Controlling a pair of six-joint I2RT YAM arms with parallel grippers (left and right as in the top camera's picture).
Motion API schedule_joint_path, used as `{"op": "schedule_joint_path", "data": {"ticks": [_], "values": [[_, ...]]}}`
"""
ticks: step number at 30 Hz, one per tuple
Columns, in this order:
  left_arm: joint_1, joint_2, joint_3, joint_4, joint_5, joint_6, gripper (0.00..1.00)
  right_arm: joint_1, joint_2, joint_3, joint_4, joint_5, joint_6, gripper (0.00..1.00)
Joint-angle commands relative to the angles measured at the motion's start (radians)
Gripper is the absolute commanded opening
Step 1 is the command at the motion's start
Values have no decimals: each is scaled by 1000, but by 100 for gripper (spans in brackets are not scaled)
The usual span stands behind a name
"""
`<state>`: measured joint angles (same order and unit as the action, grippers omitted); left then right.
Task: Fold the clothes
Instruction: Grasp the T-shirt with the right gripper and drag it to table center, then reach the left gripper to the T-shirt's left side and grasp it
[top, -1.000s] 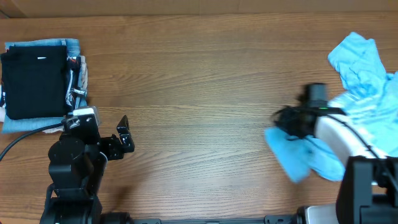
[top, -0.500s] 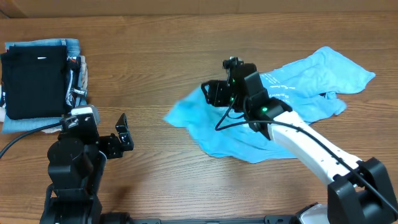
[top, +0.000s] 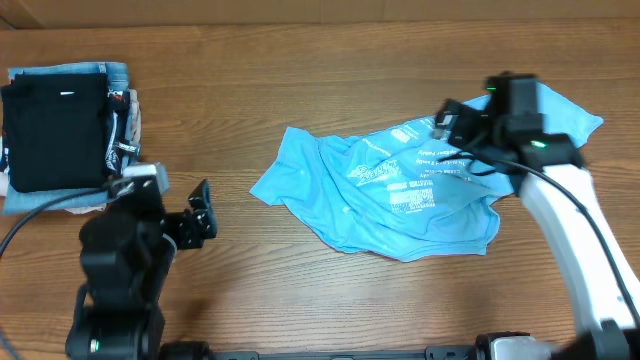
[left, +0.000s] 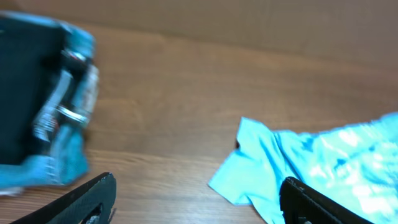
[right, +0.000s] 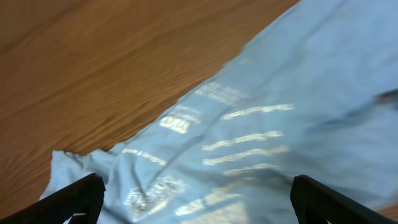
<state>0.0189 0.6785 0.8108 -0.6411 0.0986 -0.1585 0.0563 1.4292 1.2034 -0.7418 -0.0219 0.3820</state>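
The clothes, a light sky-blue T-shirt (top: 390, 195) with pale printed lettering, lie loosely spread and wrinkled on the wooden table, right of centre. My right gripper (top: 447, 120) hovers over the shirt's upper right part, open and holding nothing. In the right wrist view the lettered cloth (right: 249, 124) fills the space under the wide-apart fingers of that gripper (right: 199, 205). My left gripper (top: 203, 212) stands open at the front left, well apart from the shirt. The left wrist view shows the shirt's left corner (left: 261, 168) ahead of that gripper (left: 199, 205), with bare wood between its fingers.
A folded black garment (top: 55, 135) lies on a folded denim-blue one (top: 115, 75) at the far left, also seen as the dark stack (left: 31, 99) in the left wrist view. The left arm's cable (top: 30, 230) trails beside that stack.
The right arm dragged the bunched shirt from the right edge toward the middle, opened and let it go, then drew back to the right. The shirt now lies spread. The left arm barely moved.
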Motion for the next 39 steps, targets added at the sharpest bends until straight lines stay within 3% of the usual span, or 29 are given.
{"op": "schedule_joint_path", "data": {"ticks": [1,3,8,16,25,30,31,33,38,39], "values": [[-8,113,21,7,119,-33,87,-42,-95,34,-39,32,-97,100],[-15,194,21,19,185,-76,88,-71,-131,34,-75,32,-98,100],[-92,441,21,62,328,-213,81,-122,-191,34,-128,32,-99,100],[-261,758,21,78,355,-531,85,-136,-196,34,-150,32,-99,100],[-364,966,21,327,342,-635,82,-136,-196,34,-158,33,-99,100],[-373,1051,21,345,314,-744,80,-136,-196,34,-169,33,-100,100],[-376,1064,21,348,315,-748,78,-136,-196,34,-169,33,-100,100],[-382,1085,21,356,315,-748,63,-136,-196,34,-169,33,-102,100],[-381,1090,25,435,312,-694,4,-136,-196,34,-169,33,-102,100],[-376,1086,32,444,311,-675,4,-136,-196,34,-169,35,-102,100]]}}
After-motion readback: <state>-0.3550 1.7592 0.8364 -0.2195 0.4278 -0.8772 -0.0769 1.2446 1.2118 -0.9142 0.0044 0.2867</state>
